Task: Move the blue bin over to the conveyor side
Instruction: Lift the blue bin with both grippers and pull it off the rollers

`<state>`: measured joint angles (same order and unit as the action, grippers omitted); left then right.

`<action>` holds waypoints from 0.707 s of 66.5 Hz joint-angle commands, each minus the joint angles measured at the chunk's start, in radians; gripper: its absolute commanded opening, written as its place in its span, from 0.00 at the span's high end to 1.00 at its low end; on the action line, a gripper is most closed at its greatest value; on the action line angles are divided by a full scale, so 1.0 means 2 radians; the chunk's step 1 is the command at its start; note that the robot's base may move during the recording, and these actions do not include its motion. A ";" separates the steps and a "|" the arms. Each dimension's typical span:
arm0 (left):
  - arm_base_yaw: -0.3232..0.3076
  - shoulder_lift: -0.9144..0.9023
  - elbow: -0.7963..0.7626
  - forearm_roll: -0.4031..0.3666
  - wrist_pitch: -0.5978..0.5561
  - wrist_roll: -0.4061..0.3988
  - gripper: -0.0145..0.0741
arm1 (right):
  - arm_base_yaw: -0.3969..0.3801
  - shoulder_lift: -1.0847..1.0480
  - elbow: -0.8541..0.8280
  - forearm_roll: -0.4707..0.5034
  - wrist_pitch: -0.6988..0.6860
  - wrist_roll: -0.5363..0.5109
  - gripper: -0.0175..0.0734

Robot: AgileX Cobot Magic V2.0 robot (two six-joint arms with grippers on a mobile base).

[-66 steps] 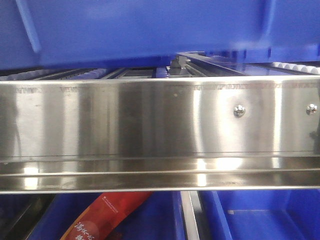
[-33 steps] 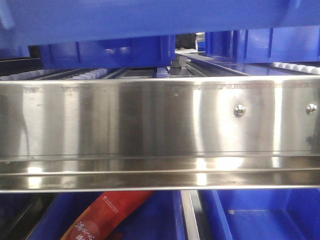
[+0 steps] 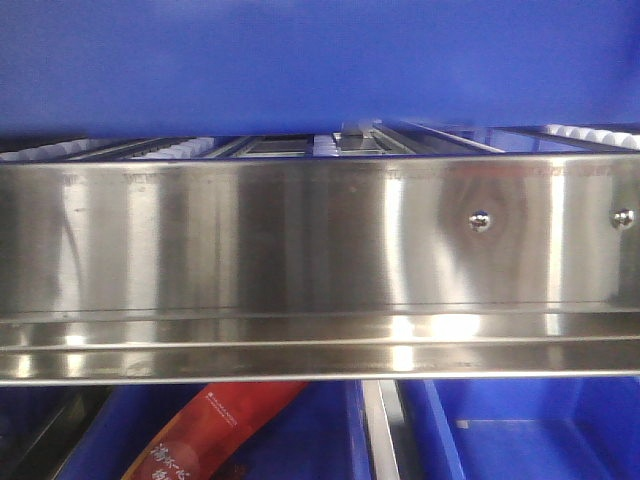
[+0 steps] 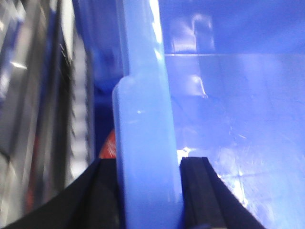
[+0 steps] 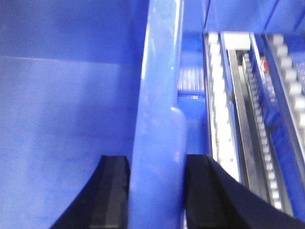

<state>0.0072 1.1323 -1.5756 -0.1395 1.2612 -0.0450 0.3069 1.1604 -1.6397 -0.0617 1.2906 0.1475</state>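
Step in hand: carry, as we judge it; the blue bin (image 3: 320, 60) is gripped by both hands above the conveyor (image 3: 300, 240) and we take it as not yet set down
Left hand (image 4: 147, 191): clamped on the bin's side wall, one dark finger (image 4: 102, 195) on each face, the thick rim running straight ahead between them
Right hand (image 5: 157, 191): the same hold on the opposite wall, fingers (image 5: 112, 191) pressed to either side of the rim
Bin: spans between the two hands, its inside to the right of the left hand and to the left of the right hand; in the front view its blue bulk fills the top, close over the steel rail
Contact with conveyor: we cannot tell; only a thin strip shows under the bin
Rollers (image 5: 221, 119): pale rows just right of the right hand, outside the bin wall
Rail: brushed steel, two screws (image 3: 480, 221), well below both hands
Under the rail: lower blue crates (image 3: 520, 430) and a red packet (image 3: 215, 430), not our concern
Next move: bring both hands down together, keep the bin level, seat it at the conveyor side, then let go with both
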 commanded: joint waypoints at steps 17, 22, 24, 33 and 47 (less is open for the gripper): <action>0.000 -0.092 0.088 0.018 -0.076 0.003 0.86 | -0.003 -0.084 0.087 -0.038 -0.078 0.001 0.90; 0.000 -0.104 0.094 0.018 -0.078 0.003 0.86 | -0.003 -0.088 0.089 -0.038 -0.072 0.001 0.90; 0.000 -0.105 0.094 0.018 -0.077 0.003 0.86 | -0.003 -0.088 0.089 -0.038 -0.071 0.001 0.90; 0.000 -0.109 0.094 0.018 -0.077 0.003 0.86 | -0.003 -0.088 0.089 -0.032 -0.069 0.001 0.90; 0.000 -0.109 0.094 0.018 -0.076 0.003 0.86 | -0.003 -0.088 0.089 -0.029 -0.069 0.001 0.90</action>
<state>0.0054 0.9344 -1.3745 -0.1618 1.1959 -0.0517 0.3092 1.0023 -1.4478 -0.0280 1.2263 0.1579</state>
